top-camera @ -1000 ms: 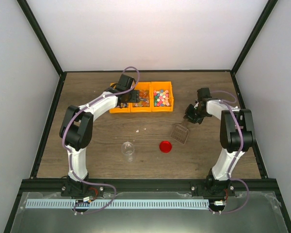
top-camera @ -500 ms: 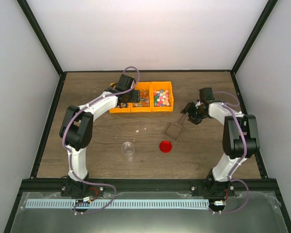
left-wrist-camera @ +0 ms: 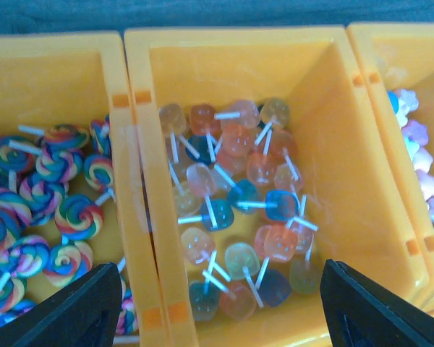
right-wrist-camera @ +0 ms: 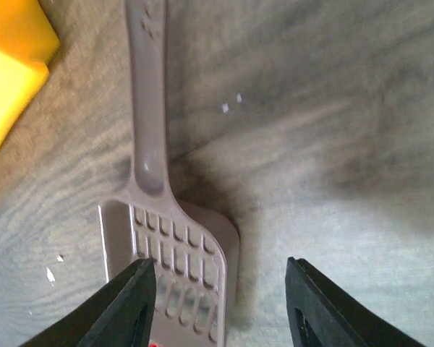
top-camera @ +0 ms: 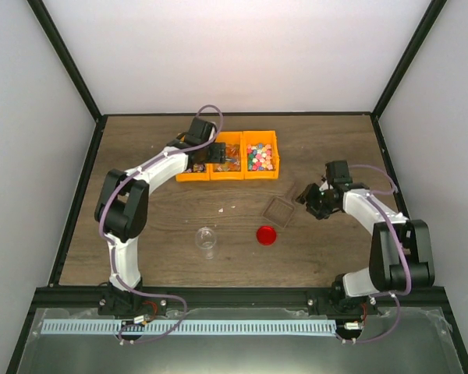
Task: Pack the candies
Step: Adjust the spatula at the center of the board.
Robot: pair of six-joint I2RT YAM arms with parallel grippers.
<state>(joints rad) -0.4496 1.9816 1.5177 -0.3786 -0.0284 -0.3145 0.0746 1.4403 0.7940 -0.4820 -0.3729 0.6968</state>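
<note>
The candies point(top-camera: 259, 158), tiny multicoloured pieces, fill the right orange bin point(top-camera: 274, 148); a few show at the right edge of the left wrist view point(left-wrist-camera: 419, 148). My left gripper point(top-camera: 211, 155) is open and empty above the middle bin of translucent lollipops point(left-wrist-camera: 235, 210), its jaws wide apart point(left-wrist-camera: 220, 311). My right gripper point(top-camera: 313, 199) is open over the table point(right-wrist-camera: 228, 303). A brown slotted scoop point(top-camera: 280, 209) lies flat on the wood, its head by the gripper's left finger point(right-wrist-camera: 175, 253). A small clear jar point(top-camera: 207, 240) and a red lid point(top-camera: 266, 234) stand at the middle front.
The left bin holds swirl lollipops point(left-wrist-camera: 58, 210). The three orange bins sit in a row at the back of the table point(top-camera: 140, 226). Small white crumbs point(top-camera: 226, 209) lie on the wood. Black frame posts and white walls close in the sides.
My right arm has swung nearer and to the right. The scoop has moved a little left and now lies flat on the table with the jaws open. The left arm has not moved.
</note>
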